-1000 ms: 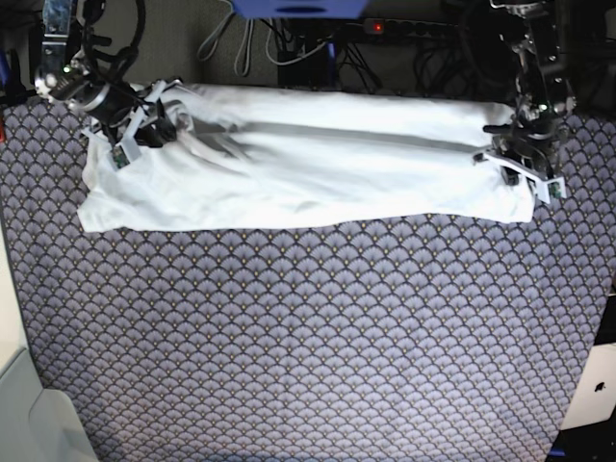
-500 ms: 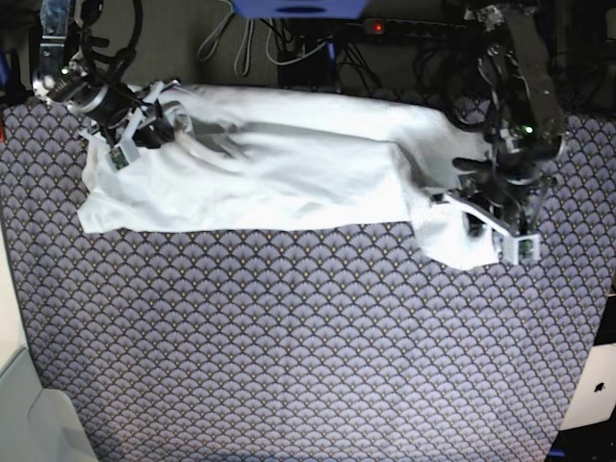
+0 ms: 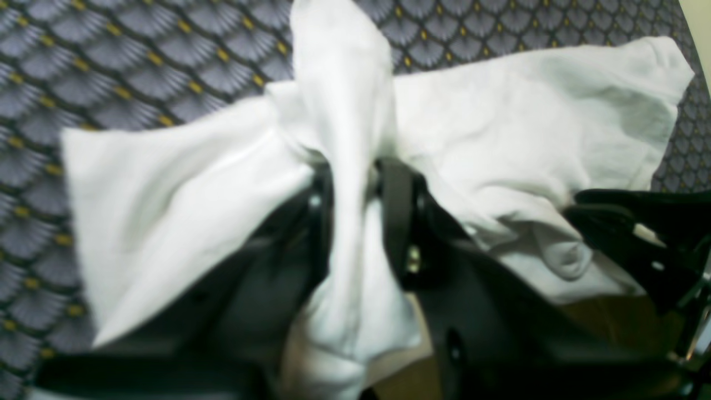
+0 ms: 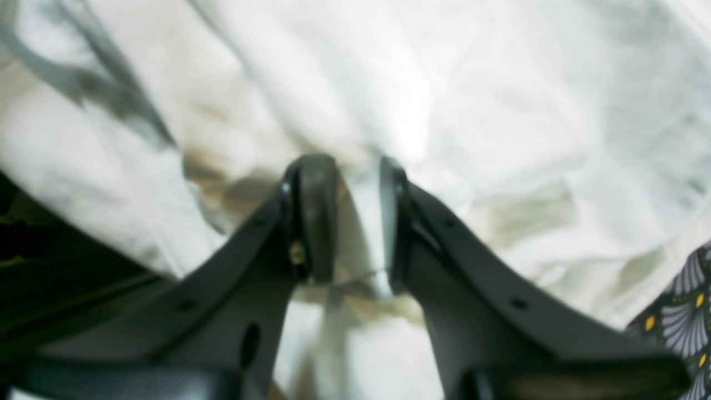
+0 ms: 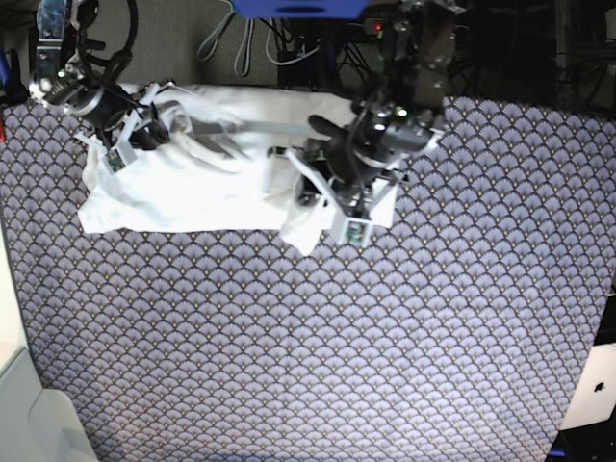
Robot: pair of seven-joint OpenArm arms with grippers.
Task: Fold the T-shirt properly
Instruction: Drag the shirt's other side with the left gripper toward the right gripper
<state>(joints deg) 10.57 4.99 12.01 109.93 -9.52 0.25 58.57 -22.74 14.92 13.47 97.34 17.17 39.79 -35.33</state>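
Cloth is the whole matter: the plain white short-sleeved T-shirt of thin soft fabric (image 5: 202, 173) lies bunched in a long band at the far side of the desk with the grey fan-patterned cover (image 5: 318, 346), one end gathered up off the cover. The left gripper (image 3: 358, 194) has its black fingers (image 3: 397, 211) nearly together on a thick pinch of that raised end, cloth spilling to both sides of them, and it hangs near the middle of the band. At the other end the right gripper (image 4: 350, 216) has its fingers (image 4: 311, 216) narrowly apart with a ridge of white fabric between them, holding that end. The step in hand appears to be folding the shirt crosswise, one end in over the middle. The next move likely calls for laying the lifted end flat beyond the left fingers, edges matched, before letting go.
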